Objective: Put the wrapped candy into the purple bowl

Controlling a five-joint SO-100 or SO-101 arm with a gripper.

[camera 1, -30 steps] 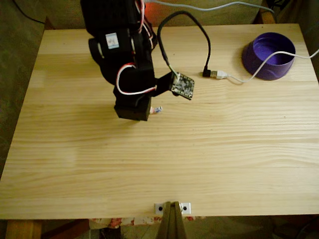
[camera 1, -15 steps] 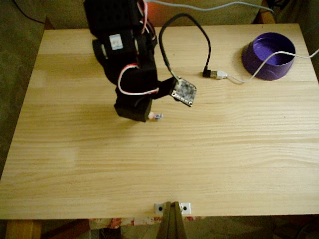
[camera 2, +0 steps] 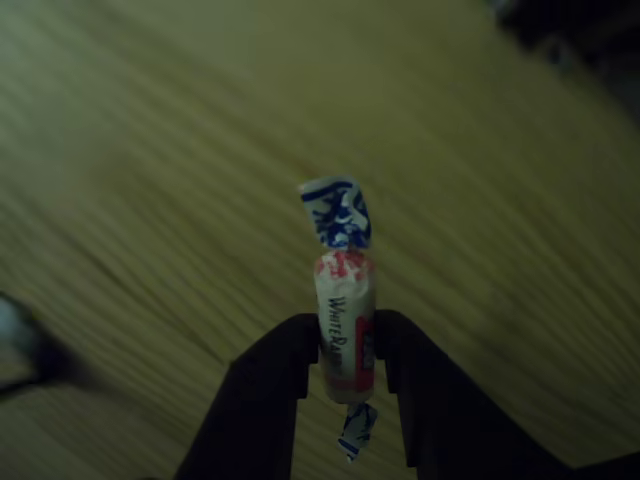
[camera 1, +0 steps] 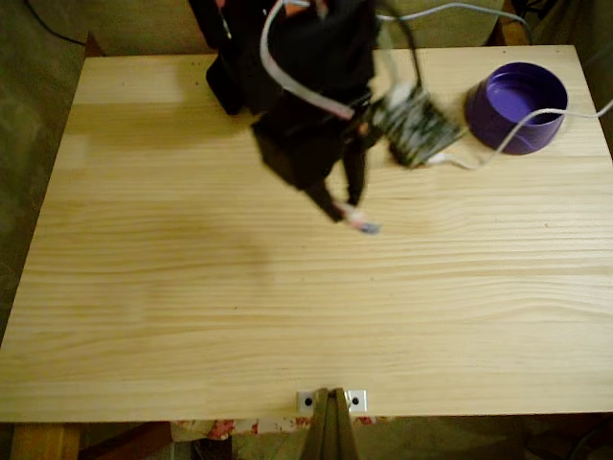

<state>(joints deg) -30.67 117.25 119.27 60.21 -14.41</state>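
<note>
Purple bowl (camera 1: pixel 516 106): one | wrapped candy (camera 2: pixel 345 330): one | pincer (camera 2: pixel 346 345): clamped on candy

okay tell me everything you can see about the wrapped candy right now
The wrapped candy is a small elongated sweet in a whitish wrapper with red patches and dark lettering; both twisted ends carry blue print. It is pinched across its middle between the black fingers of the gripper, one twisted end sticking out beyond the fingertips and the other poking out behind them. In the fixed view it shows as a pale blur at the gripper tip, above the wooden table, apart from the purple bowl.
</note>
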